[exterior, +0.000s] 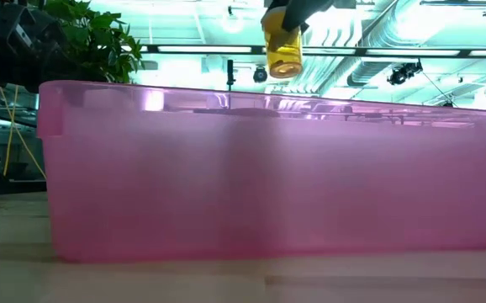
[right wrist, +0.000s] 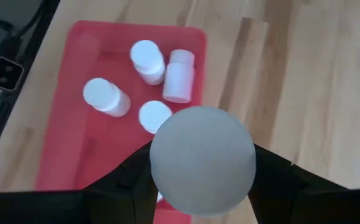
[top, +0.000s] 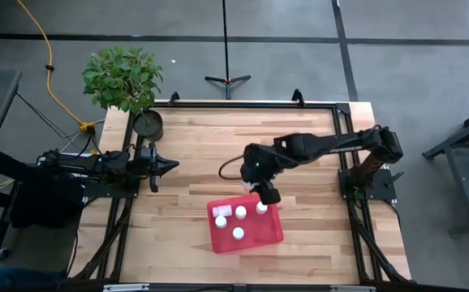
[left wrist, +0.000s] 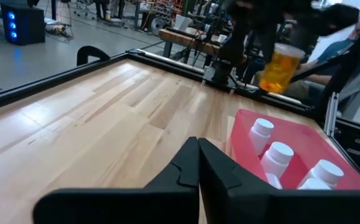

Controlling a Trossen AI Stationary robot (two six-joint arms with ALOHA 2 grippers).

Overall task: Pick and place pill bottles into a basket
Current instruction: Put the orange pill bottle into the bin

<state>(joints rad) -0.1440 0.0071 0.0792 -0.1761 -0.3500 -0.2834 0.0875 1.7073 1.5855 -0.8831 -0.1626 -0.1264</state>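
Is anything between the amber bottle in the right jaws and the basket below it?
Nothing visible blocks it. The right gripper holds the amber bottle above the basket, where white bottles already sit, one lying down.

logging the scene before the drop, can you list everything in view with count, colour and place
basket: one, red, near edge of the table, right of centre
white pill bottles: at least four, inside the basket, one lying on its side
amber pill bottle: one, amber with white cap, held above the basket's far edge
table: one, light wood with black frame
plant: one, green, at the far left corner
black pot: one, far left corner, by the plant
tripod stand: one, black, on the floor beyond the table
left end effector: shut, empty, at the left edge
right end effector: gripping the amber pill bottle above the basket
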